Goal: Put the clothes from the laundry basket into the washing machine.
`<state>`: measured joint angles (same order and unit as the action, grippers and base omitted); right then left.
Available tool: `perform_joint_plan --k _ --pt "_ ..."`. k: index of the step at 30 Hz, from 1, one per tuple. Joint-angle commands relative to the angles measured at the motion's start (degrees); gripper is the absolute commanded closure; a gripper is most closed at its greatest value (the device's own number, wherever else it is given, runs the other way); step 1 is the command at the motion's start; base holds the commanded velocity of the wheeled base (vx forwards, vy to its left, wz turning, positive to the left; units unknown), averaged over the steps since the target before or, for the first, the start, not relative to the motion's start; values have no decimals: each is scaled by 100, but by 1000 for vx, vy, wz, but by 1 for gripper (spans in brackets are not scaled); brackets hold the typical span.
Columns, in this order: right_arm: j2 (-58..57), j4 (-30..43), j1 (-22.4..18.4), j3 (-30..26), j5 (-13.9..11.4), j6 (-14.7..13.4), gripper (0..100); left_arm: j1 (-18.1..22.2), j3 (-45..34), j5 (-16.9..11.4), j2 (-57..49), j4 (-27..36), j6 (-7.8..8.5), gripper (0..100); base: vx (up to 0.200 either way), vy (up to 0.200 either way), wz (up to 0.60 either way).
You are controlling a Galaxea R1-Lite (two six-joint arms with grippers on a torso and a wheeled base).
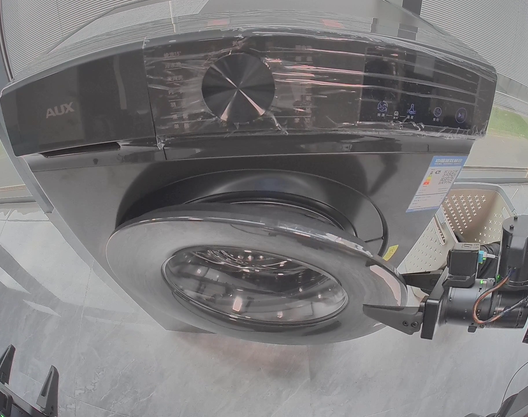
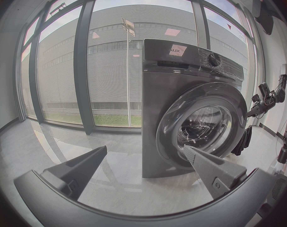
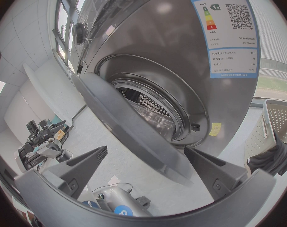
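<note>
Straddling the free edge of the half-open door (image 1: 252,233) of the washing machine (image 1: 246,146), the right claw (image 1: 388,292) has its fingers spread wide, one on each side of the rim, not clamped on it. The left claw (image 1: 31,359) is held in the air on the robot's left, also wide, gripping nothing. The white laundry basket (image 1: 478,204) stands on the floor just beside the machine on the robot's right. Dark clothes (image 3: 275,160) hang over the basket rim. The perforated drum (image 3: 149,106) shows behind the door.

The washing machine (image 1: 333,169) carries a logo (image 1: 60,110) and what seems an energy label (image 3: 227,32).
</note>
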<state>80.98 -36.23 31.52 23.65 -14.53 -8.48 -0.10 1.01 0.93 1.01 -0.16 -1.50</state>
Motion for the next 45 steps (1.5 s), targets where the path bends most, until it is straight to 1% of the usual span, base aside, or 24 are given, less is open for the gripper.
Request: perform_joint_plan --k 1,11,17,20,25,30,33,37,42,45 --pt "331 -227 56 -53 29 -4 0 1 -92 4 -101 -2 1 0 0 0 0" --pt "-12 -235 161 -519 3 31 0 1 -92 4 -101 -2 1 0 0 0 0" --pt "40 -253 108 -387 3 40 0 1 -92 4 -101 -2 1 0 0 0 0" --pt "234 -253 108 -141 12 -13 0 1 -92 4 -101 -2 1 0 -133 0 0" --pt "366 -253 161 -124 21 -4 0 1 -92 4 -101 -2 1 0 -40 0 0" --pt "190 -253 319 -405 3 31 0 1 -92 4 -101 -2 1 0 0 0 0" --pt "-47 -253 337 -581 -15 40 0 1 -92 4 -101 -2 1 0 0 0 0" --pt "-56 -253 249 -519 -6 49 0 1 -92 4 -101 -2 1 0 0 0 0" --pt "164 -253 231 -185 29 40 0 1 -92 4 -101 -2 1 0 0 0 0" --pt "392 -297 179 -53 73 49 0 1 -92 4 -101 -2 1 0 -200 0 0"
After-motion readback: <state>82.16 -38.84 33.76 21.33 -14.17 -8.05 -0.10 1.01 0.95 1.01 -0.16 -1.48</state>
